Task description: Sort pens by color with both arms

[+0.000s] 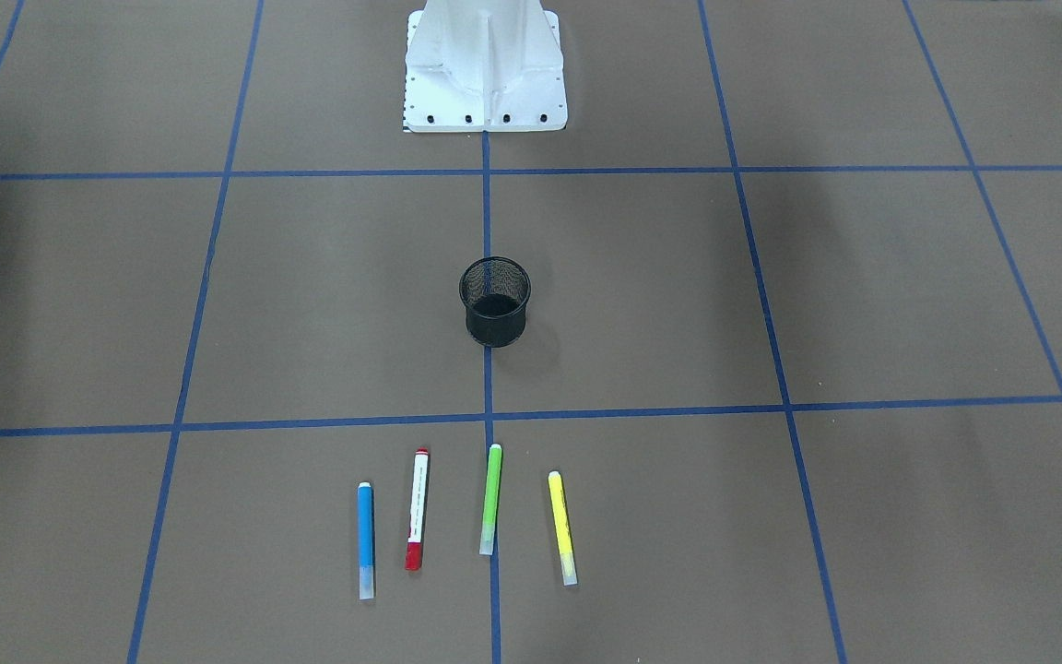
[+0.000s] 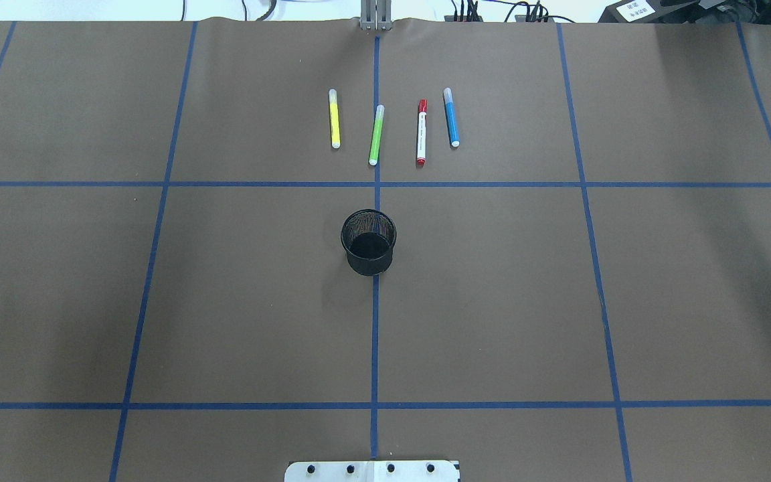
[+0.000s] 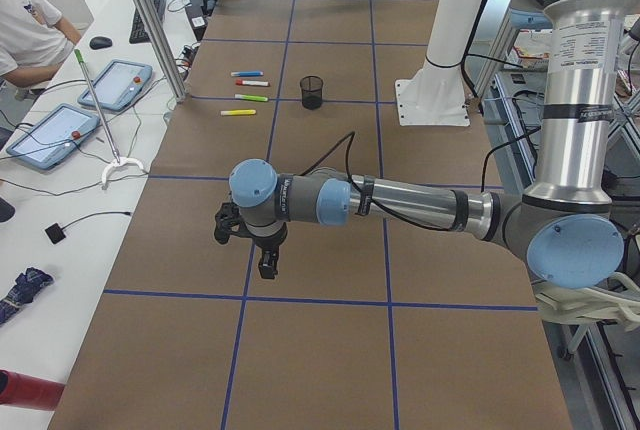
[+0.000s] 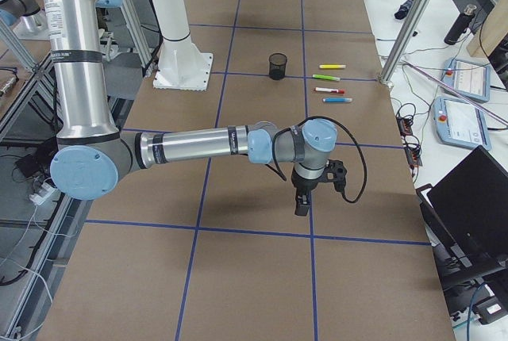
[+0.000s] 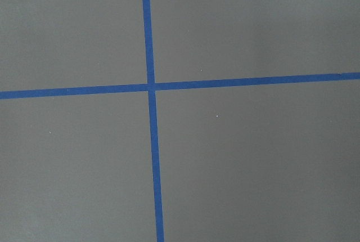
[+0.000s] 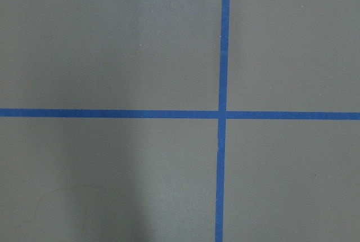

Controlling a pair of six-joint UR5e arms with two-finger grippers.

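Four pens are lying side by side on the brown table [image 2: 225, 301], on the far side from the robot, none touching another. From the robot's left to its right they are running yellow pen [image 2: 334, 119], lime green pen [image 2: 376, 134], white pen with red cap [image 2: 421, 132] and blue pen [image 2: 451, 117]. The lime green pen is lying along the centre blue tape line [image 2: 375, 335], and the others are sitting just beside it on either side. A black mesh cup [image 2: 369, 242] is standing upright on that same line, between the pens and the white pedestal base [image 1: 485, 65], apart from both. The left arm [image 3: 400, 200] is stretching out low over the table's left end, well apart from the pens, with the left claw [image 3: 266, 268] pointing down above the paper. The right arm [image 4: 198, 144] is doing likewise at the opposite end, the right claw [image 4: 302, 204] hanging downward. Both claws are showing only in the side views, so I cannot tell whether either is open or closed. Each wrist camera is showing only bare table with crossing tape lines.
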